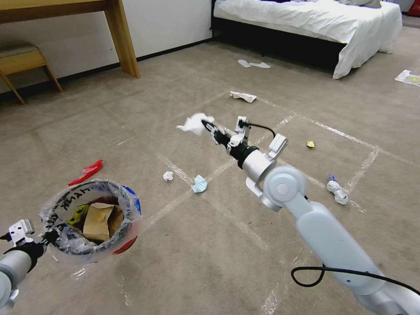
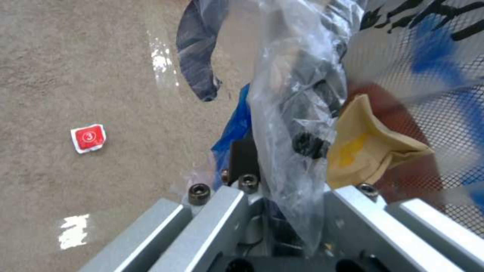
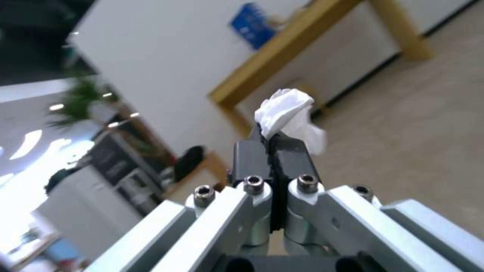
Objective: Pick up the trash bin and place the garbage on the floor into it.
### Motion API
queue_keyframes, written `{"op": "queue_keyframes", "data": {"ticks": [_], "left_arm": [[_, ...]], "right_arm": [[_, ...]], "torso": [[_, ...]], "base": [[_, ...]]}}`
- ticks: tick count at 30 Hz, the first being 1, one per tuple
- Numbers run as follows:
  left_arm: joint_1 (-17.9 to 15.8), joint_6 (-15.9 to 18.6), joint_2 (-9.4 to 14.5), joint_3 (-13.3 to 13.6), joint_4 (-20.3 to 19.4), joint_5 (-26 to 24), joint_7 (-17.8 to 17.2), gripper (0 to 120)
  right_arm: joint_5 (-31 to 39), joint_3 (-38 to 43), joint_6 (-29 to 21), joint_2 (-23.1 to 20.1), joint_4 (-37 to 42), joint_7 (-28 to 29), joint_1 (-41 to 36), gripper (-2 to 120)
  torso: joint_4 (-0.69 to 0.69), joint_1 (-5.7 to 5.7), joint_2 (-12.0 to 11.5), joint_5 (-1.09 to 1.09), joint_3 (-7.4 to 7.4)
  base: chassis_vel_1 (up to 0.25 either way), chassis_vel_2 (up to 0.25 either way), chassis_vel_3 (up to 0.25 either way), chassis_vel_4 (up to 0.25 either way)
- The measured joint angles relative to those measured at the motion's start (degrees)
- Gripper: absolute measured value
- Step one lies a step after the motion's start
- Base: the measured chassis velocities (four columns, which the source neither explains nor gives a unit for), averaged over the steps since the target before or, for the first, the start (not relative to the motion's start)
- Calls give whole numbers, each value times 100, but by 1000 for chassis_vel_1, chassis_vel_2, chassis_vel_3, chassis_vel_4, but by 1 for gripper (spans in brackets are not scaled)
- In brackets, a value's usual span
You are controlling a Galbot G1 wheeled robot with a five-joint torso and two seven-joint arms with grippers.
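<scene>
Presently, item by item.

Left gripper (image 1: 49,236): sitting low at the robot's left, pinching the near rim of the bin (image 1: 94,221) through its clear bag and holding the bin off the floor (image 1: 210,262). In the left wrist view the fingers (image 2: 244,155) are closing on the crinkled plastic of the bin (image 2: 403,75), with the carpet (image 2: 75,75) below.

Bin contents: a brown paper bag (image 1: 98,221) is lying inside, with a yellow printed face on the liner beside it. The bag (image 2: 370,147) is also showing through the liner at the left wrist.

Right gripper (image 1: 209,127): reaching forward over the carpet, well apart from the bin, fingers pressed together on a crumpled white tissue (image 1: 192,123) held in the air. The right wrist view is showing the black fingers (image 3: 249,155) closing on the tissue (image 3: 285,109).

Litter lying on the floor:
- red wrapper (image 1: 86,172), just beyond the bin
- small white wad (image 1: 168,176)
- light-blue mask (image 1: 199,184), near the wad, on a tape line
- white paper (image 1: 243,96), farther out
- yellow scrap (image 1: 310,144)
- plastic bottle (image 1: 337,190), right of the right arm
- small red square label (image 2: 88,138), on the carpet beneath the left wrist

Surroundings: a bed (image 1: 315,22) and a wooden table (image 1: 118,35) are standing against the far wall.
</scene>
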Motion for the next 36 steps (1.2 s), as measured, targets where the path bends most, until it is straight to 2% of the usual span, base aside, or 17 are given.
{"op": "queue_keyframes", "data": {"ticks": [9, 16, 23, 27, 29, 36], "left_arm": [[69, 10, 140, -9, -29, -98, -20, 0], [-85, 53, 325, 129, 8, -334, -157, 0], [-144, 69, 444, 179, 75, -472, -204, 0], [-143, 72, 493, 190, 115, -496, -209, 0], [-148, 74, 499, 227, 138, -497, -209, 0], [-165, 74, 506, 257, 154, -496, -204, 0]], "right_arm": [[185, -889, 6, 191, 259, 126, 578, 0], [348, -1586, -115, 284, 569, 571, 1089, 0], [426, -2041, -264, 417, 546, 799, 1450, 0], [461, -2377, -451, 457, 529, 1050, 1549, 0], [467, -2692, -573, 553, 537, 1383, 1612, 0], [470, -3098, -805, 606, 606, 1938, 1605, 0]], "torso": [[0, 0, 0, -1, 0], [-1, 0, 0, -2, 0], [0, 0, 0, -2, 0], [0, 0, 0, -2, 0], [-1, 0, 0, -2, 0], [0, 0, 0, -2, 0]], "base": [[0, 0, 0, 0], [0, 0, 0, 0], [0, 0, 0, 0], [0, 0, 0, 0], [0, 0, 0, 0], [0, 0, 0, 0]]}}
